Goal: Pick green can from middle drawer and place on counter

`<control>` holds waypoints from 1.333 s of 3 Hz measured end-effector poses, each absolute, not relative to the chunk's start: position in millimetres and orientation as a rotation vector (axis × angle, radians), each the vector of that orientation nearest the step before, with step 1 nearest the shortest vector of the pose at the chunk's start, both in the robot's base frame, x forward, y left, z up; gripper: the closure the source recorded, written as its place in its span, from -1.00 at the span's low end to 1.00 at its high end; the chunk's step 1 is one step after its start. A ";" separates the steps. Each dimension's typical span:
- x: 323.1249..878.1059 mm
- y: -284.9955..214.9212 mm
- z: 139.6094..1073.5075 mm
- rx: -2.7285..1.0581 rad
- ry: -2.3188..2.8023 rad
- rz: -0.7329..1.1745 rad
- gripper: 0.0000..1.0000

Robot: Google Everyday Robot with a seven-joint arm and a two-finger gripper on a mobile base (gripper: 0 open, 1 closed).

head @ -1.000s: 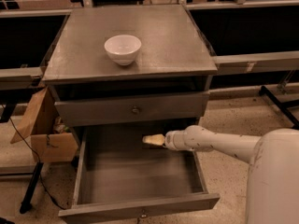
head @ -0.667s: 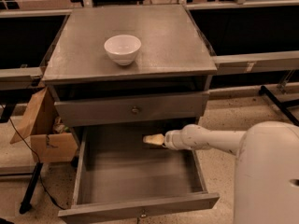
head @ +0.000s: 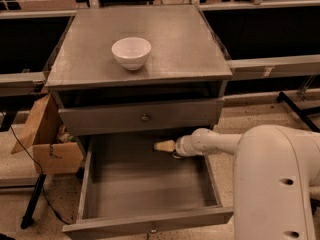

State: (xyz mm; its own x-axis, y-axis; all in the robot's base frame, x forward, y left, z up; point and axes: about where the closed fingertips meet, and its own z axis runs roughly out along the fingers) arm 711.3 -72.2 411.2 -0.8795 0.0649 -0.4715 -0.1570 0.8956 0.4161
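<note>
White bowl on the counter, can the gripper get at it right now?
Probably not directly: the gripper sits low inside the open middle drawer, below the closed drawer front; it must back out and rise to the white bowl.

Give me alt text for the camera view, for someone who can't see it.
A white robot arm's gripper is inside the open grey drawer, near its back; no can is visible. A white bowl sits on the counter above.

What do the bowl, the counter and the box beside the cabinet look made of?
Bowl: likely glazed ceramic, glossy white. Counter: perhaps metal or laminate, dull grey, faint sheen. Box: cardboard, brown, creased flap. The tool sits over the open middle drawer.
</note>
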 end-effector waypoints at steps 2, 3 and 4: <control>721.3 -73.4 397.7 -0.040 2.626 0.551 -1.00; 724.8 -75.6 391.3 -0.016 2.649 0.515 -1.00; 726.8 -77.5 386.5 0.004 2.664 0.495 -0.90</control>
State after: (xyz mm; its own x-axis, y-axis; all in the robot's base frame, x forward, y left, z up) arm 726.8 -77.5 386.5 -0.9081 0.0795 -0.4111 -0.0736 0.9362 0.3436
